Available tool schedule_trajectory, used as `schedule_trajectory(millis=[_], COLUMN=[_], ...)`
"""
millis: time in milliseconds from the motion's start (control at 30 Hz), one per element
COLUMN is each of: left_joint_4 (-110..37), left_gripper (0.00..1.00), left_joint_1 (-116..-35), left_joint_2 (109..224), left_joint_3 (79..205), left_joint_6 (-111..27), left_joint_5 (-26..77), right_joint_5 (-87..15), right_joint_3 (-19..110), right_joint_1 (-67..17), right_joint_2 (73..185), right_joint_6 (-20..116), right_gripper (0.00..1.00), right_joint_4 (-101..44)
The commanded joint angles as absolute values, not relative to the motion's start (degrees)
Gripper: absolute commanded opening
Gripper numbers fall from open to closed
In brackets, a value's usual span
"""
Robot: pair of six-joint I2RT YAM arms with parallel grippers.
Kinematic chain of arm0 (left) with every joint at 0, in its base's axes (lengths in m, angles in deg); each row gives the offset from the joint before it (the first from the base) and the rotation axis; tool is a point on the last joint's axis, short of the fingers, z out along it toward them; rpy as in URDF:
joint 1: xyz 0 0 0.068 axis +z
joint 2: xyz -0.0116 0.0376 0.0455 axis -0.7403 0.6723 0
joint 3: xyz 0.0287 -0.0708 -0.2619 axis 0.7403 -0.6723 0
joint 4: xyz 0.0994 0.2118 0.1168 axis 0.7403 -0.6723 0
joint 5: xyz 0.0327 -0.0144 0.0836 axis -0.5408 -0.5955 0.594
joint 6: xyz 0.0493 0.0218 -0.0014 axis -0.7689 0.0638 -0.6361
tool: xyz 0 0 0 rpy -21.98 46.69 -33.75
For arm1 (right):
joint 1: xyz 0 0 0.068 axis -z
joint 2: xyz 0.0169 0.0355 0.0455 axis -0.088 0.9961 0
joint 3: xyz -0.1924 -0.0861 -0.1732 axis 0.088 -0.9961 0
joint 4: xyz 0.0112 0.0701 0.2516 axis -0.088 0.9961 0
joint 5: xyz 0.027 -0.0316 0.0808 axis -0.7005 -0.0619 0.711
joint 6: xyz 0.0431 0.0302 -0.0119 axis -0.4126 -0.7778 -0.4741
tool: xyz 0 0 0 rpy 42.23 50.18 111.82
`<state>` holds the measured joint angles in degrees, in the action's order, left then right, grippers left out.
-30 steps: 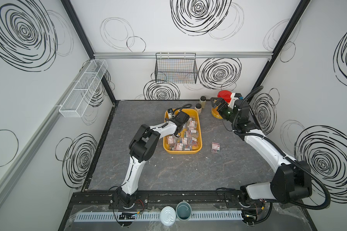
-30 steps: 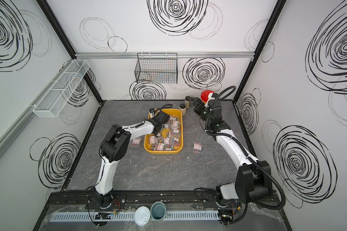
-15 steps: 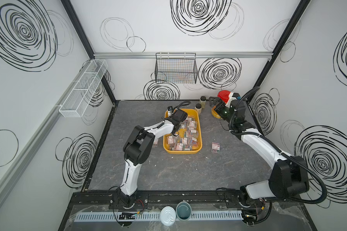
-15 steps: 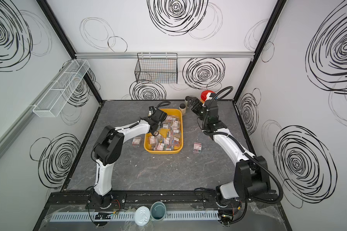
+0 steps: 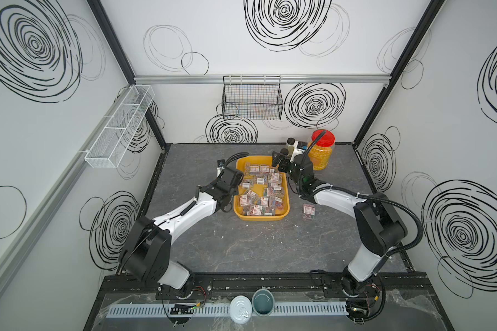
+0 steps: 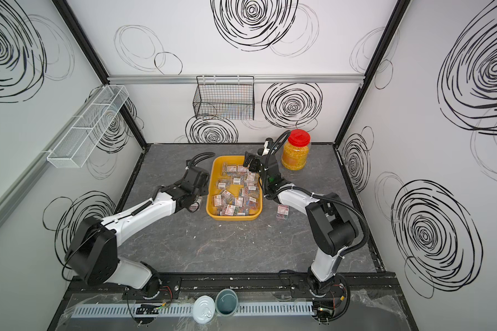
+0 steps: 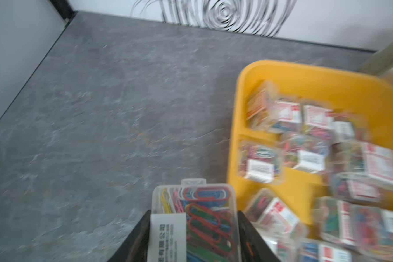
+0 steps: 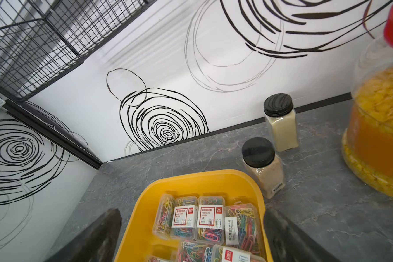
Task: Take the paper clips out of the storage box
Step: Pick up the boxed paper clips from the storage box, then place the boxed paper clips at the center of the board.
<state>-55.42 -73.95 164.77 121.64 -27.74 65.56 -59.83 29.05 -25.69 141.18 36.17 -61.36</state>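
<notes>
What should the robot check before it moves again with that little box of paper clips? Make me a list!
1. Left fingers clamp a small clear plastic case of coloured paper clips: ok.
2. Held case is outside the shallow yellow plastic tray, over the grey table: ok.
3. Table spot right under it is free: cannot tell, hidden.
4. Right fingers open wide above the tray's far corner, holding nothing: ok.
5. Tray emptied: not ok, other cases remain inside.

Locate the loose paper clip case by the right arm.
In both top views the case lies on the table between the yellow tray and the right forearm.
</notes>
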Motion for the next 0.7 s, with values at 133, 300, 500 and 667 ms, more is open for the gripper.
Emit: schedule_trajectory(millis=[133,300,500,667], left_joint_4=[-49.4,-47.1,-47.0,-48.2], left_gripper=[0.48,0.48,0.51,0.51], left_joint_1=[-61.8,-55.6,-54.8,-54.8], left_joint_2=[154.9,155.3,156.5,160.8], left_joint_3=[108.1,103.5,103.1,105.8], left_joint_6=[-28.2,-27.1,-26.6,-27.0], left_joint_5=[57.9,55.1,56.6,57.1], right_joint_5=[-63.2,-63.9,-66.4,-68.4], right_joint_3=[29.0,32.6,35.4,40.7], right_joint_1=[-28.3,-30.3,-33.1,-34.7], right_joint_2=[144.8,148.2,150.8,153.4], right_joint_6=[46.6,51.7,57.3,60.0], right_gripper=[1.00,1.00,1.00,1.00], right_joint_4=[-73.6,-74.4,-75.1,-69.8])
